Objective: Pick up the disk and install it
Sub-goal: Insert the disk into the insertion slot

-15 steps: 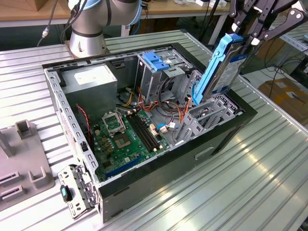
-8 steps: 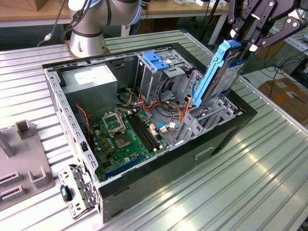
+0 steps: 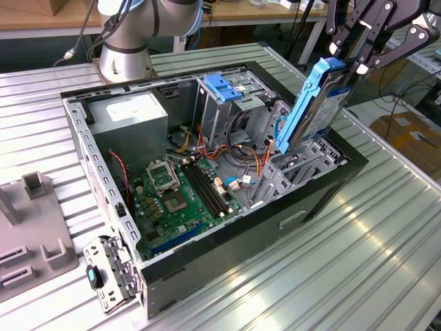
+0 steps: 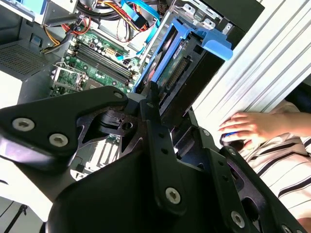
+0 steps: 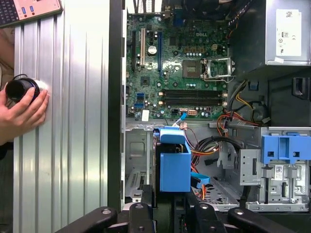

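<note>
The gripper point(image 3: 349, 61) grasps the upper end of the disk point(image 3: 313, 103). The disk runs steeply down from the fingers, its lower end just above the grey drive bay point(image 3: 295, 171) at the computer case's point(image 3: 207, 255) end opposite the power supply point(image 3: 131, 117).

The disk point(image 3: 313, 110), a silver-grey drive framed in bright blue plastic, stands steeply tilted with its lower end just above the grey bay point(image 3: 293, 172) of the open case point(image 3: 234, 252) and its top end clamped in the tool point(image 3: 348, 61).
</note>
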You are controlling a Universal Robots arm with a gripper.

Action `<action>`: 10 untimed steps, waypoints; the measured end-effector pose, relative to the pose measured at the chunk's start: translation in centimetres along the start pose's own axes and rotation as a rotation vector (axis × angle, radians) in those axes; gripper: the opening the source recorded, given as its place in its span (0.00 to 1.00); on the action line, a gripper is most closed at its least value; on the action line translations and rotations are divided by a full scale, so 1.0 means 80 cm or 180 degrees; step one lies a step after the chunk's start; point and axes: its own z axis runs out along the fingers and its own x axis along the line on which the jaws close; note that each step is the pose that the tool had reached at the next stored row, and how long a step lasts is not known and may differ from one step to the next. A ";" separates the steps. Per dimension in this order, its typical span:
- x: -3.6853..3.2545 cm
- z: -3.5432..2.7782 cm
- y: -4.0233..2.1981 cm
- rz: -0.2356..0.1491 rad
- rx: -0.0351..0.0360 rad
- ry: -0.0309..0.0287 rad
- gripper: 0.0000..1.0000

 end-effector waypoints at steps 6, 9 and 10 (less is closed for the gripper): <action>0.0000 0.0037 0.0000 -0.0001 0.0000 0.0000 0.35; 0.0000 0.0083 -0.0024 -0.0002 0.0000 0.0001 0.35; 0.0001 0.0101 -0.0037 -0.0002 0.0000 0.0001 0.35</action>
